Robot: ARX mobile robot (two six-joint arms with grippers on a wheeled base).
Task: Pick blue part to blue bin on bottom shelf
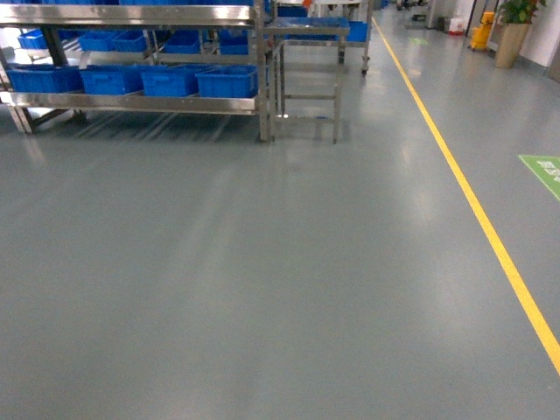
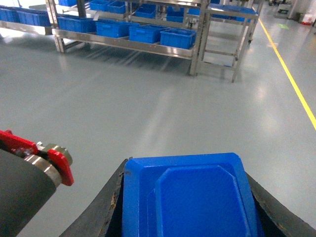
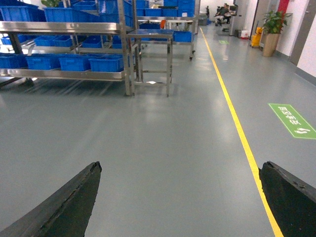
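Note:
The blue part [image 2: 192, 197], a moulded plastic piece with chamfered corners, fills the bottom of the left wrist view. My left gripper [image 2: 187, 169] is shut on it, one black finger against each side. My right gripper [image 3: 180, 166] is open over bare floor with nothing between its fingers. Neither gripper shows in the head view. The bottom shelf [image 1: 131, 102] is far ahead at the upper left. A row of blue bins [image 1: 226, 81] stands on it, seen also as blue bins [image 2: 177, 38] and blue bins [image 3: 106, 62] from the wrists.
A steel table [image 1: 306, 31] stands right of the rack. A yellow floor line [image 1: 472, 201] runs down the right side, with a green floor marking [image 1: 544, 171] beyond it. A potted plant [image 1: 510, 39] stands at the far right. Wide grey floor lies between me and the rack.

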